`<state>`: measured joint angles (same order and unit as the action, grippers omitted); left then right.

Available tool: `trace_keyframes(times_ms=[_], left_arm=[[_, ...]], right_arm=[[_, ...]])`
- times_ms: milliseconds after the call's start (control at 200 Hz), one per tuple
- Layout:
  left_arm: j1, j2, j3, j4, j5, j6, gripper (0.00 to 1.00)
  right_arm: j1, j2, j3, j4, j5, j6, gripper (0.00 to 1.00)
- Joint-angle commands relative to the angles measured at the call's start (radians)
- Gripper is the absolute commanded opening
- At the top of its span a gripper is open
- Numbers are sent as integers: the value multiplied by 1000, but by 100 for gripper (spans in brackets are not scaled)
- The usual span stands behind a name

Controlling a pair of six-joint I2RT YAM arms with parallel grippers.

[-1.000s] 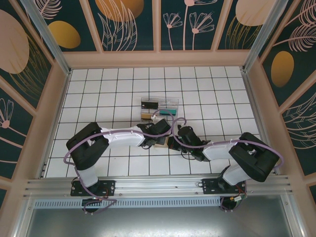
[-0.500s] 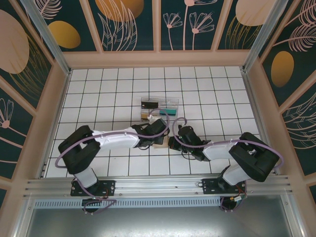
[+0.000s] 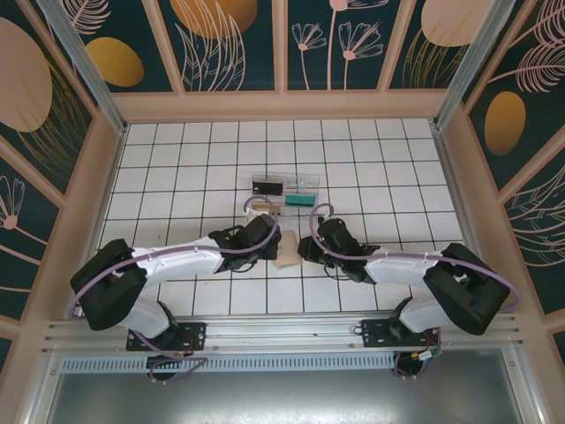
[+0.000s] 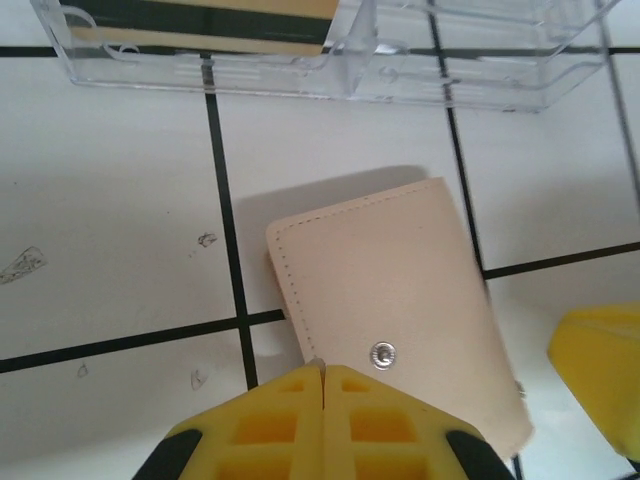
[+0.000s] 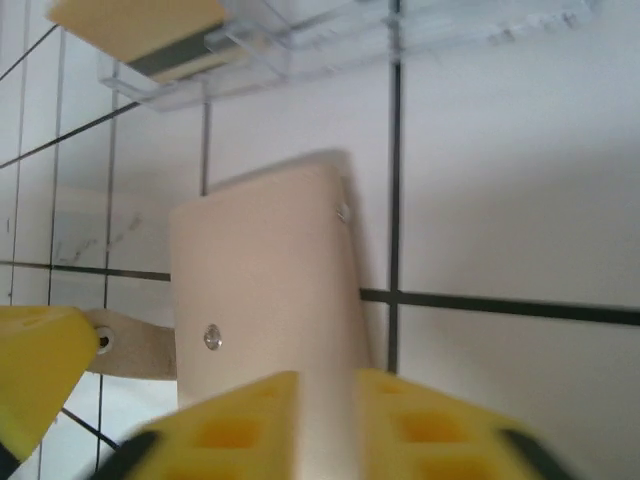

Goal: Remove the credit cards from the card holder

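Note:
The tan card holder [image 3: 288, 248] lies folded between my two grippers, its outside and metal snap facing up [image 4: 390, 290]. My left gripper [image 4: 322, 372] is shut on a thin tan strap [image 5: 135, 345] of the holder at its left side [image 3: 272, 243]. My right gripper [image 5: 325, 400] stands at the holder's right edge [image 3: 305, 250], its fingers parted with the holder's edge [image 5: 260, 280] in the gap. A tan credit card with a dark stripe [image 4: 200, 25] sits in the clear tray. The holder's inside is hidden.
The clear plastic compartment tray [image 3: 309, 184] stands just behind the card holder and holds a dark-striped card [image 3: 267, 186], a teal one [image 3: 298, 200] and a tan one [image 3: 263, 208]. White tiled floor lies all around, with wooden walls at its edges.
The left arm has stretched out low and its gripper has drawn slightly left. More of the tan holder now shows between the grippers. The right gripper's fingers have parted.

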<state>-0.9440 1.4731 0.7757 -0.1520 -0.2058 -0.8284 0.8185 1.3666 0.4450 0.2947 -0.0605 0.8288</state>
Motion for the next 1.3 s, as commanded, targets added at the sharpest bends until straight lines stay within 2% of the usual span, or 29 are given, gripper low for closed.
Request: trace_keyframes(times_ms=[0, 110, 490, 1246, 1296], left_arm=[[5, -80, 3, 72, 18, 0, 0], [4, -126, -5, 99, 50, 2, 0], [5, -153, -75, 135, 54, -24, 0], [4, -183, -17, 146, 116, 3, 0], [4, -178, -12, 147, 121, 3, 0]], right_arm=[[-5, -39, 47, -86, 39, -48, 40], [-7, -44, 60, -90, 28, -41, 55], [-13, -18, 47, -23, -38, 7, 56], [-13, -62, 61, -6, -82, 5, 65], [-13, -57, 63, -6, -87, 3, 68]])
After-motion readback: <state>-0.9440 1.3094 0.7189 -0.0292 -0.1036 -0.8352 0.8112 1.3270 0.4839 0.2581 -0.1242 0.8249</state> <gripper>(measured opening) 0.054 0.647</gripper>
